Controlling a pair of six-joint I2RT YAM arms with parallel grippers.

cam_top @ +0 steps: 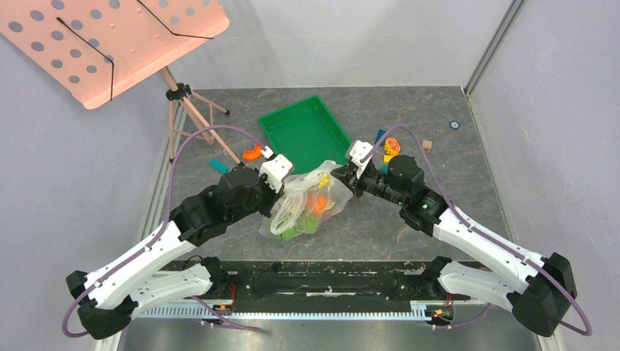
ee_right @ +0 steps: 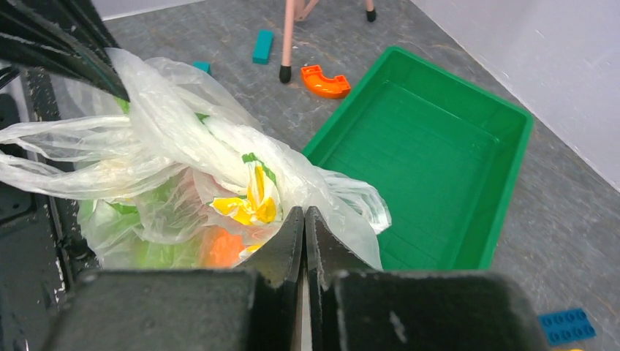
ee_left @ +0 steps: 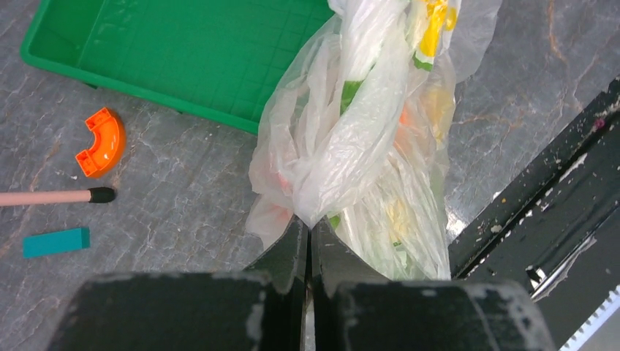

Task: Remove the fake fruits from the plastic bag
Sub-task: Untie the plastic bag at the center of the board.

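The grey marbled surface [cam_top: 409,212] carries everything. At its far left stands a pink perforated music stand [cam_top: 110,36] on thin legs. A green tray [cam_top: 307,135] lies at the far middle, tilted relative to the surface's edges, with a bare ribbed floor.

Just near of the tray, in the middle of the surface, the plastic bag [cam_top: 307,205] is stretched between the two arms. It is clear and crinkled, with yellow flower prints. The left claw [ee_left: 308,227] is closed, pinching a gathered twist of the bag's film at its tips. The right claw [ee_right: 304,216] is also closed, its tips nipping the film at the bag's far right edge, beside a yellow print.

The fake fruits [cam_top: 314,202] are all inside the bag. Through the film show an orange shape and, lower down on the near left, green ones. Which fruit is which cannot be told.

Left of the tray lies an orange curved piece [ee_left: 102,141]. A small teal block [ee_left: 55,241] lies further left, near a black-tipped stand foot [ee_left: 102,194]. A blue studded block [ee_right: 566,325] lies right of the tray.
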